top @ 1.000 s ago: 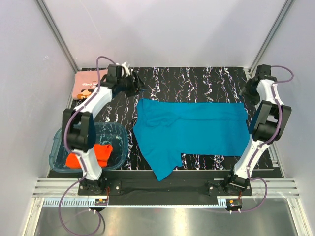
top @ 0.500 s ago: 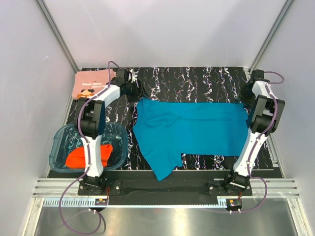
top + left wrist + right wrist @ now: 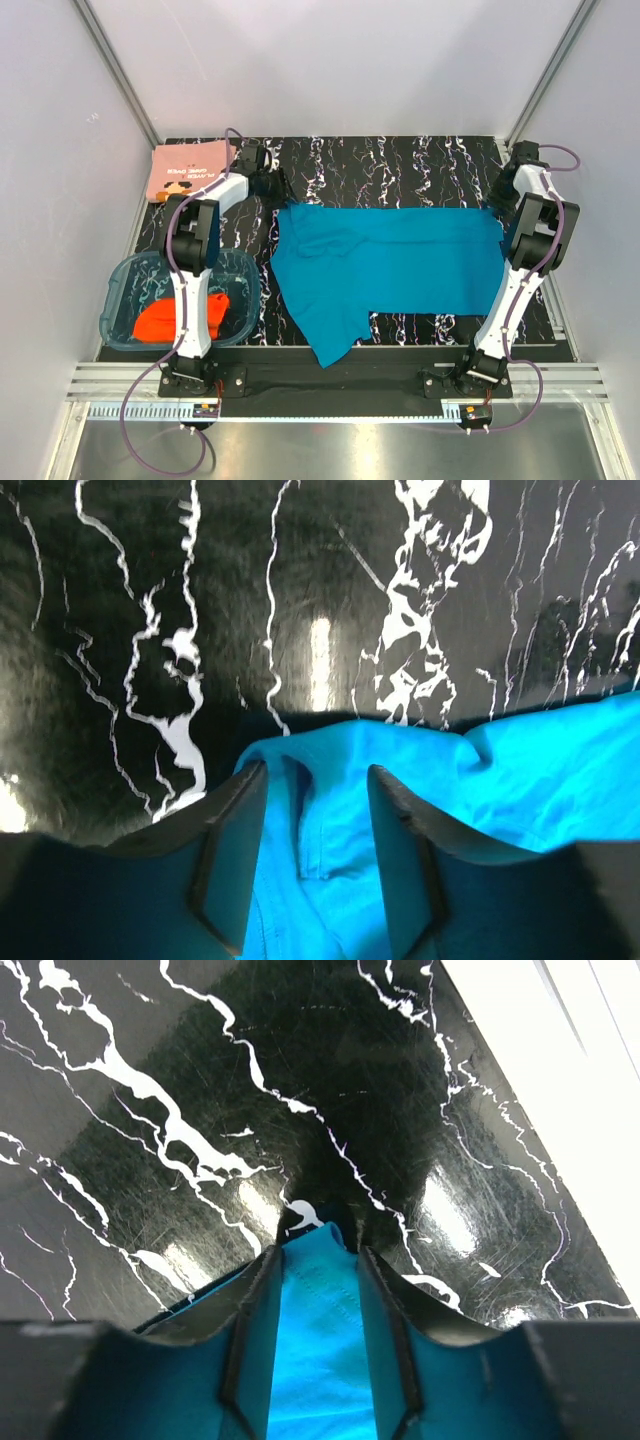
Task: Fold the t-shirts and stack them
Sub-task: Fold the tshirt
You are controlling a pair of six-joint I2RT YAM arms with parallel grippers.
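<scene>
The teal-blue t-shirt (image 3: 390, 265) lies spread across the middle of the black marbled table. My left gripper (image 3: 275, 190) is at its far left corner. In the left wrist view my left gripper (image 3: 316, 780) is open, with a bunched teal edge (image 3: 330, 830) lying between its fingers (image 3: 235, 860). My right gripper (image 3: 497, 202) is at the far right corner. In the right wrist view my right gripper (image 3: 318, 1260) is open, with the corner of the teal cloth (image 3: 320, 1340) filling the gap between its fingers (image 3: 255, 1340). The orange-red t-shirt (image 3: 180, 315) lies crumpled in the tub. The salmon-pink printed t-shirt (image 3: 190, 170) lies folded at the back left.
The clear blue-tinted tub (image 3: 120, 300) stands at the front left beside the left arm. One sleeve or flap of the teal shirt (image 3: 330, 345) hangs towards the front edge. White walls and metal posts close in the table on three sides.
My left gripper has moved from near the pink shirt down onto the teal shirt's far left corner. My right gripper has come down onto the far right corner. The shirts have not moved.
</scene>
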